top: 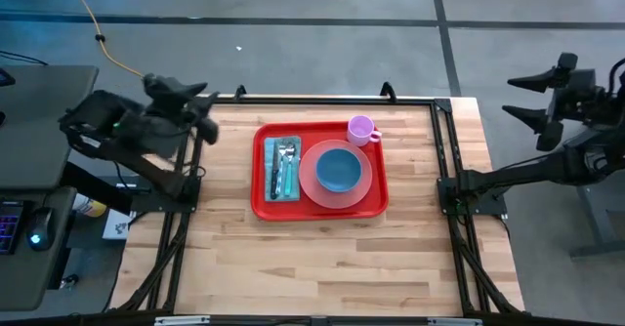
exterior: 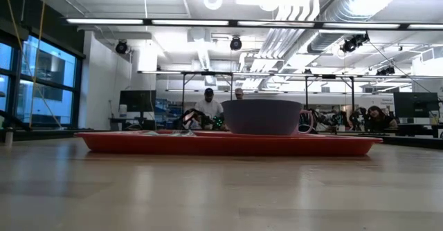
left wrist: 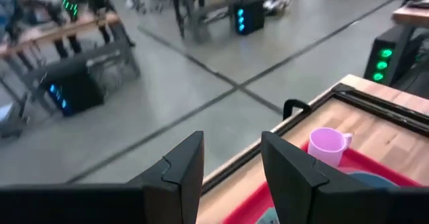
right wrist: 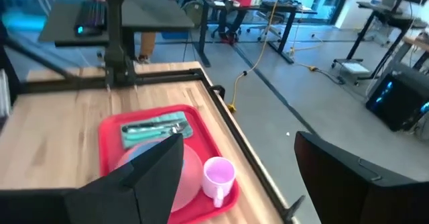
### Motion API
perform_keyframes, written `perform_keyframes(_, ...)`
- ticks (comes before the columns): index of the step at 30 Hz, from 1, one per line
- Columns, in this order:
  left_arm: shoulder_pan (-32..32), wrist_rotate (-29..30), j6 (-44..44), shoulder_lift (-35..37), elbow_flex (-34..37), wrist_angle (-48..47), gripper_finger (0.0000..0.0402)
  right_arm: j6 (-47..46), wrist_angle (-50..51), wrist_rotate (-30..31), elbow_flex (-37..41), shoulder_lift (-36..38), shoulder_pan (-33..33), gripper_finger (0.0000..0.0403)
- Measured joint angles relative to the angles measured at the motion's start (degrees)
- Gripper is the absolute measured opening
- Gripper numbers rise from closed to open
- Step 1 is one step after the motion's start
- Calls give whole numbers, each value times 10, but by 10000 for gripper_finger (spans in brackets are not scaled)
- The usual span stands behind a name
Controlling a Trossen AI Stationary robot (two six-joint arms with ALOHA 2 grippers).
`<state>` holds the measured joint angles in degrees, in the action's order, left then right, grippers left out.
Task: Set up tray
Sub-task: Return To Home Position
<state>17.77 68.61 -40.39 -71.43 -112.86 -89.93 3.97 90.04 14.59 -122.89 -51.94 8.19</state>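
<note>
The large red rectangular plastic tray (top: 278, 209), round-cornered and raised-rimmed, sat mid-table; from table height its rim hid most contents. Left gripper (top: 210, 113) and right gripper (top: 508, 95) hung empty, fingers apart.

On the tray (top: 260, 184), towel (top: 270, 185) with cutlery (top: 284, 167) lies left; bowl (top: 339, 169) on plate (top: 309, 181) right; cup (top: 362, 129) behind the plate.
</note>
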Motion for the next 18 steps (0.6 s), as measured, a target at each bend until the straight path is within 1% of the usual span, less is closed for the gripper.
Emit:
perform_keyframes(3,37,22,-3,51,57,0,177,-36,0,5,0,8,0,266)
perform_keyframes(5,54,28,-19,86,107,-1,177,-55,0,11,0,13,0,266)
perform_keyframes(12,109,44,-141,241,318,0,177,-123,0,20,0,21,0,266)
perform_keyframes(18,175,41,-204,357,479,15,177,-141,-16,13,0,24,0,266)
